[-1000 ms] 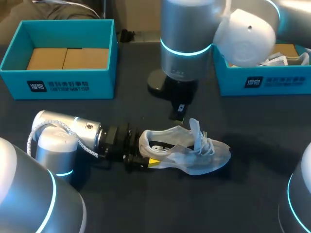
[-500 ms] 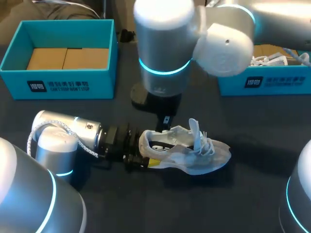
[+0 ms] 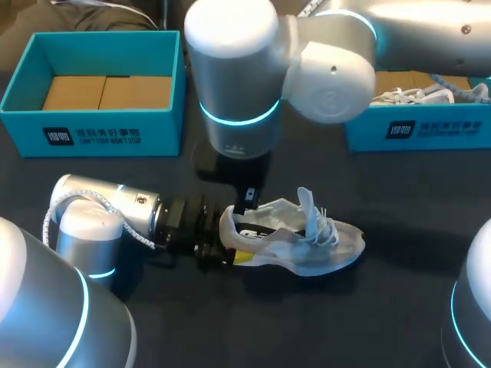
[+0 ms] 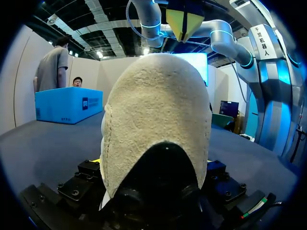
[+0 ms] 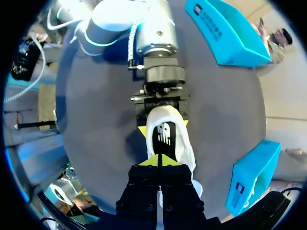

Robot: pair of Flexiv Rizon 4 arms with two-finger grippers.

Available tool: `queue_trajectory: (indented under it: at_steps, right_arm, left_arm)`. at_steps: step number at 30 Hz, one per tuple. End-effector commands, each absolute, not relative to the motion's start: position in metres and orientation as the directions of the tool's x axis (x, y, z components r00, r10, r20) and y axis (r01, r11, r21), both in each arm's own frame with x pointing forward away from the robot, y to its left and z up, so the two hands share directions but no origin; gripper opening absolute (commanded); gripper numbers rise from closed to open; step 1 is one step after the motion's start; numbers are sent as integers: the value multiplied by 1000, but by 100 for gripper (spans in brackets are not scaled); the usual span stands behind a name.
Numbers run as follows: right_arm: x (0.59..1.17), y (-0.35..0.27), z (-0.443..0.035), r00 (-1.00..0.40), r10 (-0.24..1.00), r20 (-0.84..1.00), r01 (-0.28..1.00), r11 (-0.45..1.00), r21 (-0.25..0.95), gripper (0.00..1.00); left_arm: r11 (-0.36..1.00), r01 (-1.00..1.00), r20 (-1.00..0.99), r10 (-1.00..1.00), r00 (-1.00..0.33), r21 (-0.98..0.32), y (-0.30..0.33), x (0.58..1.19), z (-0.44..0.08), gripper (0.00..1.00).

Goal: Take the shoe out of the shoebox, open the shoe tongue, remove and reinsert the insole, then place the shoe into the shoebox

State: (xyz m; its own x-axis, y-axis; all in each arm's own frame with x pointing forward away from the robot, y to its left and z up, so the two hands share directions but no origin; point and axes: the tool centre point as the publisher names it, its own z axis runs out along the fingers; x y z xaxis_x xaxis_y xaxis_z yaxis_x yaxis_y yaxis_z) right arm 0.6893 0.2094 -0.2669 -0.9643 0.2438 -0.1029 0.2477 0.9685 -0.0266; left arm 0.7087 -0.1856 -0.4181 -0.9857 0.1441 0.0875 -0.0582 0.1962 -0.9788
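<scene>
A white mesh shoe [image 3: 299, 239] stands on its sole mid-table, laces loose and tongue [image 3: 308, 207] pulled up. Its black insole [image 5: 165, 136] shows inside the opening. My left gripper [image 3: 234, 241] lies low along the table with the heel between its fingers, a yellow tip [image 5: 142, 130] pressed on each side. The left wrist view is filled by the heel [image 4: 156, 120]. My right gripper [image 5: 160, 160], reaching in from the right, hangs shut and empty just above the heel opening [image 3: 244, 201]; its joined yellow tips [image 4: 184, 21] show over the heel.
A teal shoebox [image 3: 31, 84] with a cardboard liner stands at the back left. A second teal box [image 3: 414, 126] at the back right holds white paper or laces. My right arm's big elbow [image 3: 330, 69] hangs over the middle of the table.
My right arm has swung left and brought its shut gripper from beside the tongue to over the heel opening. The shoe and left arm have stayed still.
</scene>
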Motion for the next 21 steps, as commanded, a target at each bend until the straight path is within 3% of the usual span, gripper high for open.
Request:
queue_trajectory:
  at_steps: [1, 21]
  right_arm:
    - [692, 216, -293, -973, 211, -91, 214, 977, -15, 0]
    - [703, 204, -348, -981, 184, -63, 186, 983, -14, 0]
  left_arm:
    - [198, -59, 88, 144, -986, -978, -186, 709, -418, 0]
    - [198, -59, 88, 144, -986, -978, -186, 709, -418, 0]
